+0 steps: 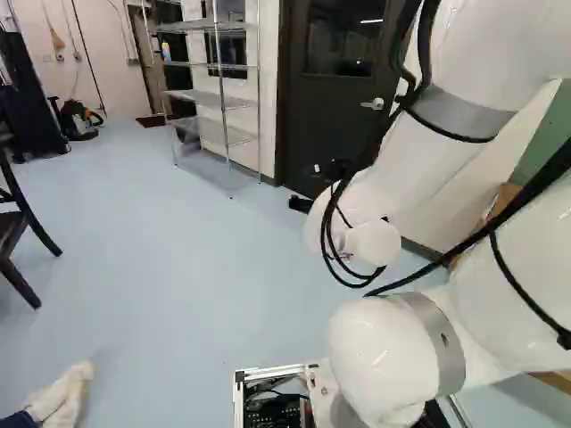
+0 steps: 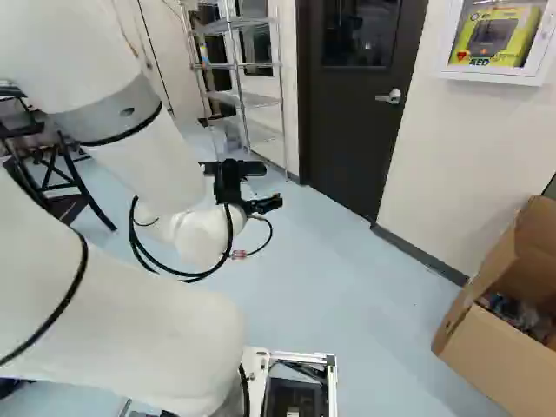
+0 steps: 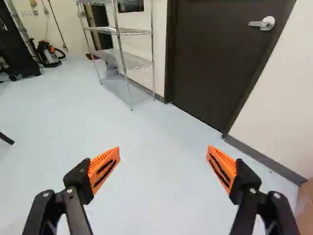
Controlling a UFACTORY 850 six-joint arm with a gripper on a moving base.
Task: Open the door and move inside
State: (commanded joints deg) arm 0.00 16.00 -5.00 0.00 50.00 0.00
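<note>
The dark door [image 2: 356, 130] is standing closed ahead of the arm [image 2: 148, 330], filling its frame at the upper middle of the right base view, with a window [image 2: 360, 35] showing in its upper part. Its silver lever handle [image 2: 390, 96] is sitting near the edge closer to the wall cabinet [image 2: 491, 76], and is pointing sideways across the door. The gripper [image 2: 273, 184] is hanging over the pale floor [image 2: 347, 261], well apart from the handle. In the wrist view its fingers are spreading wide, with the orange pads [image 3: 104, 169] facing each other and only floor showing between them, so it is gripping nothing.

A wire shelf rack [image 1: 210, 98] is standing beside the door, and an open cardboard box [image 2: 491, 356] (its contents are looking like a jumble, hard to make out) is resting on the floor below the wall cabinet. What is probably a vacuum cleaner [image 3: 49, 55] is standing farther off, beyond the rack. A dark chair [image 1: 11, 232] is showing at the left of the left base view.
</note>
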